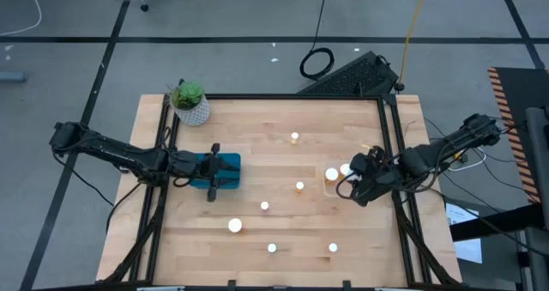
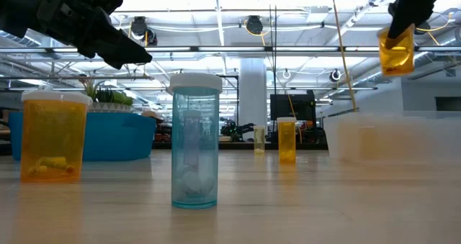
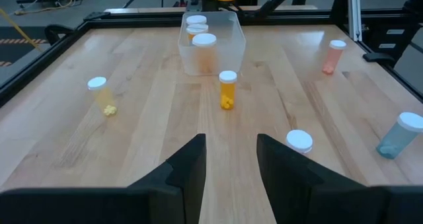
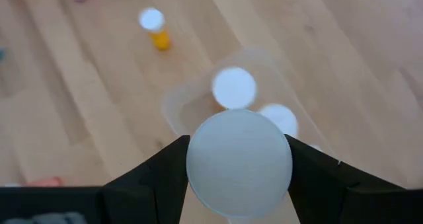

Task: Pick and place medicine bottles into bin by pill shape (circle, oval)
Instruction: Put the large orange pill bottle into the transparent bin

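The right gripper (image 1: 364, 186) hangs above the clear bin (image 3: 211, 42) at the right side of the wooden table (image 1: 257, 175), its fingers clamped on an amber pill bottle (image 2: 397, 50) whose white cap (image 4: 239, 159) fills the right wrist view. In the low view this bottle is lifted clear above the bin's rim. Three capped bottles (image 4: 233, 88) already stand inside the clear bin. The left gripper (image 1: 214, 172) is over the blue bin (image 1: 225, 169) at the table's left side, its fingers (image 3: 188, 174) spread apart and holding nothing. More bottles stand scattered on the table between the bins: an amber one (image 3: 227, 90) near the clear bin, a teal-tinted one (image 2: 194, 139) close to the low camera, and a larger amber one (image 2: 52, 136) beside it. A potted plant (image 1: 190, 102) sits at the far left corner.
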You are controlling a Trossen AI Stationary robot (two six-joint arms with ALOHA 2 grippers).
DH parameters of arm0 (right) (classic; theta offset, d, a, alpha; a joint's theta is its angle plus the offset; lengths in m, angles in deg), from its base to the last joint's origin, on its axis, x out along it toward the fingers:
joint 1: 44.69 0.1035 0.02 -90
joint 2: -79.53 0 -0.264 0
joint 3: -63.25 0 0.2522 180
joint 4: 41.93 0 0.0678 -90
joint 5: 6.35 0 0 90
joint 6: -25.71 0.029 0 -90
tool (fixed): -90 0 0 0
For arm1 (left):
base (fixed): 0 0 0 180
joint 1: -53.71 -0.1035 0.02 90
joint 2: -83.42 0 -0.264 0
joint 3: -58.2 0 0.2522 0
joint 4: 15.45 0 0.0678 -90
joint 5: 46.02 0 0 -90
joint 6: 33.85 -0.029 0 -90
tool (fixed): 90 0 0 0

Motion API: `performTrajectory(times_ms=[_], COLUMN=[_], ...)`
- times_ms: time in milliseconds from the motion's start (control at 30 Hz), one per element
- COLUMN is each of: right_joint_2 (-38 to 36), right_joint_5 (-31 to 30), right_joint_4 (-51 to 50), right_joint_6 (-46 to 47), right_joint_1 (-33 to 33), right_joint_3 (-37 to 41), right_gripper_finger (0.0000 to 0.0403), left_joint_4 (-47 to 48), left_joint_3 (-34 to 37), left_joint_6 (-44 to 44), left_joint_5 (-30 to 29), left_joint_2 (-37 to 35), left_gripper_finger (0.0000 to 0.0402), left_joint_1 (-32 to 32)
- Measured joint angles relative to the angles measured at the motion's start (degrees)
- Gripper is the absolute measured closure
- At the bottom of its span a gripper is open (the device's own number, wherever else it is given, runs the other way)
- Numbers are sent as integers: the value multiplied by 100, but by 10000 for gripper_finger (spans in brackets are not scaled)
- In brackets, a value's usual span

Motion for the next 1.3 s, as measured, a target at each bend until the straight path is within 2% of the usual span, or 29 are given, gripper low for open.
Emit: performTrajectory(times_ms=[267,600,933,1067,1300], right_joint_2=[1,-1,1,-12,-124], right_joint_5=[-71,-446,-313,-330,-286], right_joint_4=[-823,-962,0,326,318], right_joint_6=[821,1540,2009,1975,1936], right_joint_1=[0,0,0,4,4], right_joint_3=[0,93,1266,1434,1449], right_gripper_finger=[193,193,193,193,193], left_joint_4=[-21,-28,-28,-29,-30], left_joint_3=[0,0,0,0,0], left_joint_6=[1,-3,-37,-41,-40], left_joint_5=[0,0,0,0,0], left_joint_2=[0,0,0,0,0], left_gripper_finger=[263,263,263,263,263], left_joint_1=[0,0,0,0,4])
